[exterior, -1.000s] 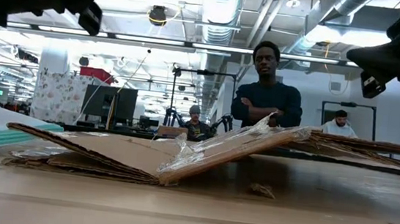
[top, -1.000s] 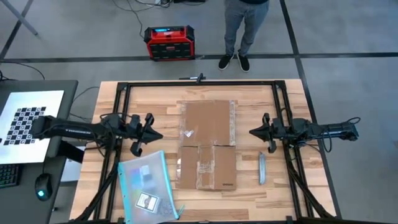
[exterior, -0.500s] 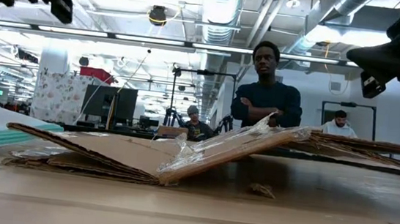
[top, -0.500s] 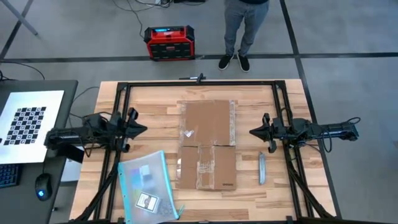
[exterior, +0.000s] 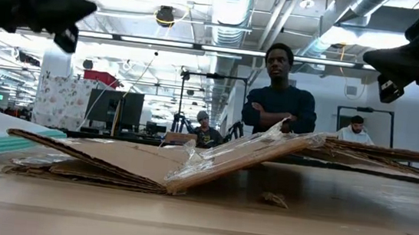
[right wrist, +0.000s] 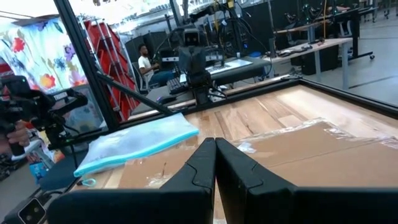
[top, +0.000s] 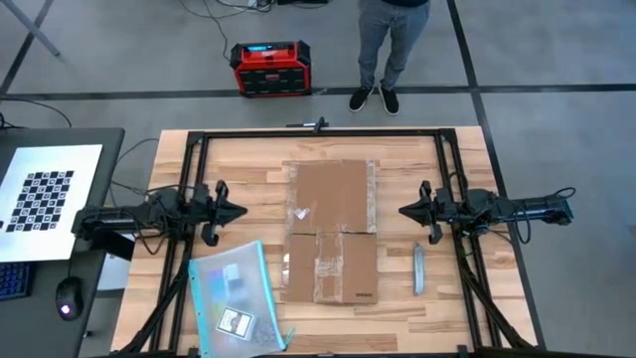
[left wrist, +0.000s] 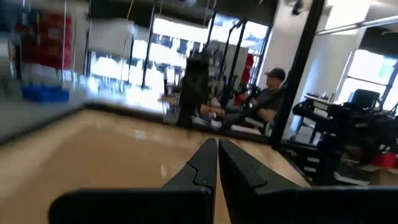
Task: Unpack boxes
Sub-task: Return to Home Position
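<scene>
Left side: I am watching the left gripper [top: 238, 211] hanging over the left part of the table [top: 260, 164], pointing inward toward the middle. In its wrist view the two fingers [left wrist: 200, 168] are lying pressed together with nothing between them. Toward the near edge and slightly inward, a clear teal-edged pouch [top: 231, 298] is lying flat at the front-left corner, apart from the gripper.

Centre: the cardboard box [top: 331, 229] is lying collapsed in the middle of the table, between the two arms and touched by neither. Its long axis is running from the far edge toward the near edge, crosswise to the line between the grippers. The far half is showing one plain panel. The near half is showing flaps with shiny tape [top: 323, 267]. From table height it is not sitting fully flat: one panel is tilting up toward the right, with crumpled tape at its edge.

Right of it, a slim grey tool [top: 418, 268] is lying on the wood, parallel to the long side and apart from it.

Right side: the right gripper [top: 402, 211] is hovering above the table, pointing inward toward the cardboard box, its fingers [right wrist: 199, 168] closed against each other and holding nothing.

Beyond the far edge a person [top: 390, 45] is standing, with a red and black case [top: 270, 68] on the floor beside them.
</scene>
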